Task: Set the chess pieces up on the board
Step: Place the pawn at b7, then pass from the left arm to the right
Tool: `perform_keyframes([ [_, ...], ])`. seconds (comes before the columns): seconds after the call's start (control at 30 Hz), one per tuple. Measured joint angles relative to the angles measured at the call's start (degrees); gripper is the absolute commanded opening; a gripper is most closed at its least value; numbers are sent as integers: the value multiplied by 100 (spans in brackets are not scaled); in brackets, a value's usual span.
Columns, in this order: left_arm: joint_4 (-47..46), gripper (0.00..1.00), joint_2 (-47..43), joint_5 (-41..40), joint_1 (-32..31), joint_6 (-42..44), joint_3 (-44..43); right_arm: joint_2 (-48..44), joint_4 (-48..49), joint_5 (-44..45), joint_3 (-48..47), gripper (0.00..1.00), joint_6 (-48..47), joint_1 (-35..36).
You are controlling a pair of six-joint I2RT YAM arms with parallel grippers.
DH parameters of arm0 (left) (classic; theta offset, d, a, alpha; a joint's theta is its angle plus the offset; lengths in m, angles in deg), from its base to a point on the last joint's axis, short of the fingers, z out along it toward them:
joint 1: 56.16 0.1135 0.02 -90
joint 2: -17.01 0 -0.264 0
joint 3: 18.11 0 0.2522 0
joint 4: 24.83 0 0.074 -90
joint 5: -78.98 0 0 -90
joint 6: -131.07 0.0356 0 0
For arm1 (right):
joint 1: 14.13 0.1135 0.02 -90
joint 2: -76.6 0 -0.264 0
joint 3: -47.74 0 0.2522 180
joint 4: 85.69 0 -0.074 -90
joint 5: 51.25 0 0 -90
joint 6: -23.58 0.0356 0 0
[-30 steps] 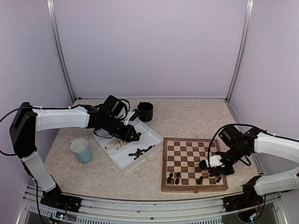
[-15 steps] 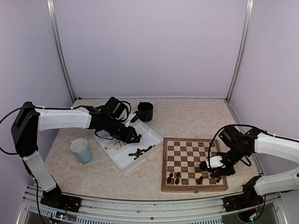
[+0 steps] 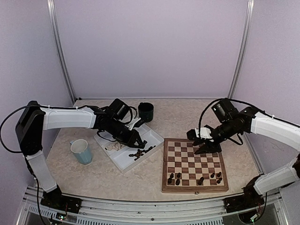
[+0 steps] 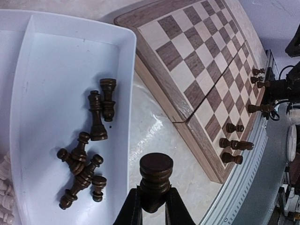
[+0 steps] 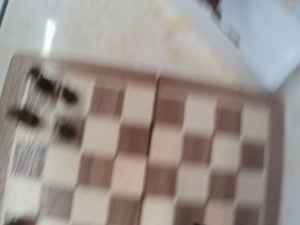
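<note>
Chess pieces: a handful of dark ones stand upright on the two near rows of the board, lower right of the top view.

White tray sits just left of the board. A loose heap of dark pieces lies tumbled in the compartment nearer the board. Pale pieces show only at the lower left edge of the left wrist view.

Left arm comes in from the left edge, forearm long and close to level, wrist bent down toward the tray. Left gripper hangs over the tray's board-side compartment. Its fingers are pinched on a single dark piece, held upright, base toward the camera.

Right arm bends in from the right, forearm sloping toward mid-frame. Right gripper points down over the board's far rows. Its jaws look open, but how far, or whether they are moving, can't be told; its wrist view is blurred, showing only squares and dark smudges at upper left.

Teal cup stands left of the tray. Dark mug stands beyond the tray's far corner.
</note>
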Motion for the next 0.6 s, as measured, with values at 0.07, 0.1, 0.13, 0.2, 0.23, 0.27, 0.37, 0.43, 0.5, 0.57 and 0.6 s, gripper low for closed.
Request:
perform_keyframes([
  [0.07,122,1,61,229,-31,0,-105,313,289,35,-304,40,127,334],
  [0.1,186,1,90,352,-57,0,-179,437,413,81,-413,40,164,516],
  [0.13,236,1,114,450,-85,2,-249,570,551,170,-522,41,175,739],
  [0.2,337,2,162,658,-162,2,-396,831,802,382,-715,41,186,1185],
  [0.23,385,2,179,778,-212,-2,-466,962,909,481,-807,42,184,1388],
  [0.27,417,1,190,896,-260,-4,-514,1093,1001,590,-903,42,184,1567],
  [0.37,461,2,192,1189,-348,-33,-560,1447,1283,935,-1158,43,186,2015],
  [0.43,487,2,195,1351,-393,-59,-562,1622,1425,1156,-1270,43,188,2197],
  [0.5,503,2,212,1488,-413,-76,-562,1773,1545,1355,-1360,44,195,2291],
  [0.57,525,2,240,1600,-437,-90,-562,1880,1626,1523,-1399,45,212,2343],
  [0.6,531,2,260,1648,-444,-92,-562,1910,1652,1585,-1408,45,223,2367],
])
